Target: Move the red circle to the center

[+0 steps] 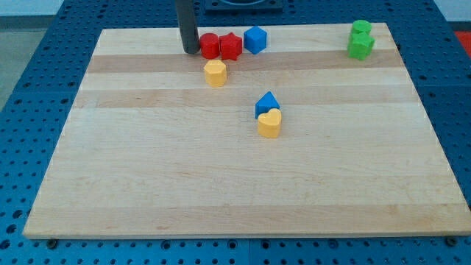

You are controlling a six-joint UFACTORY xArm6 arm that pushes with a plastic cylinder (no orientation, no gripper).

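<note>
The red circle [210,46] lies near the view's top edge of the wooden board [221,184], left of centre. It touches a red star-shaped block [231,46] on its right. My tip [190,51] stands just left of the red circle, close to it or touching it. A blue block [255,39] sits right of the red star.
A yellow hexagon block [215,73] lies just below the red circle. A blue triangle block [267,103] and a yellow heart block [270,124] touch near the board's middle. Two green blocks [360,41] sit at the view's top right.
</note>
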